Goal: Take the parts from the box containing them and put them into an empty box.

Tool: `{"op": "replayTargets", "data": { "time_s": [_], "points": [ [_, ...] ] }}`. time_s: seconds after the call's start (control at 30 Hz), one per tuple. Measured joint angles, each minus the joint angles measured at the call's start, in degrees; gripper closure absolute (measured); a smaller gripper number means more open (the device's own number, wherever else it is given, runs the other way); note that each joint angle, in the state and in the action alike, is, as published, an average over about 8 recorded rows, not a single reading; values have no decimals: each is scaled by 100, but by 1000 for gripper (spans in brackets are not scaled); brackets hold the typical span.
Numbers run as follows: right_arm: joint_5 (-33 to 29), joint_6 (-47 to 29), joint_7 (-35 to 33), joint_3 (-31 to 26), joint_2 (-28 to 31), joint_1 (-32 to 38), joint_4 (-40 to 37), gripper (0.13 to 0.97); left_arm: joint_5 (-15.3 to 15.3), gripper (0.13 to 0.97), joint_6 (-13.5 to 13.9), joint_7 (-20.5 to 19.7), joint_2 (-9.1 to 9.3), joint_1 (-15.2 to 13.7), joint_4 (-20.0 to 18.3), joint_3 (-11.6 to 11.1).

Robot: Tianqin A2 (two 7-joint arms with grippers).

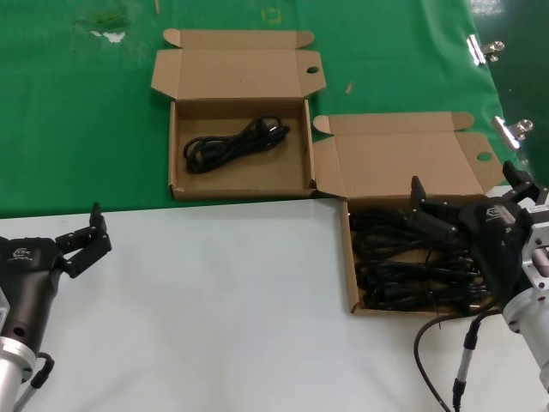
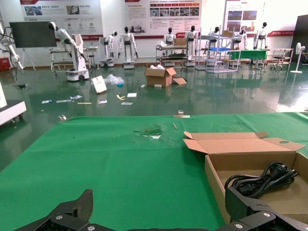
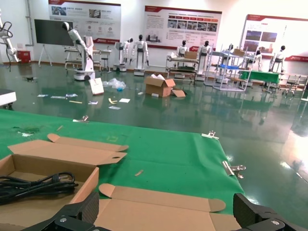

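Several black power cables (image 1: 403, 257) lie tangled in the near right cardboard box (image 1: 347, 257), whose lid (image 3: 159, 211) is folded back. My right gripper (image 1: 465, 184) (image 3: 166, 204) hovers open over that box's back edge, nothing between its fingers. The second box (image 1: 257, 176) (image 2: 255, 159) (image 3: 48, 154) sits farther back at the centre, lid open, with one coiled cable (image 1: 232, 144) (image 2: 262, 180) (image 3: 33, 185) inside. Over the white table at the near left, my left gripper (image 1: 79, 230) (image 2: 161, 199) is open and holds nothing, pointing toward the far box.
The far box rests on a green cloth (image 1: 69, 112) that meets the white table surface (image 1: 214, 300) in front. Metal binder clips (image 1: 482, 48) (image 1: 513, 129) hold the cloth at the right edge. A black cable (image 1: 463, 360) hangs from my right arm.
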Motion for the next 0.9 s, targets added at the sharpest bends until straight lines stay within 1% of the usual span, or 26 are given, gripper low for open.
{"op": "replayTargets", "data": {
  "time_s": [0.9],
  "points": [
    [0, 0, 0, 0, 0, 0, 0, 129, 0, 132, 0, 0, 0, 0, 0, 0]
  ]
}}
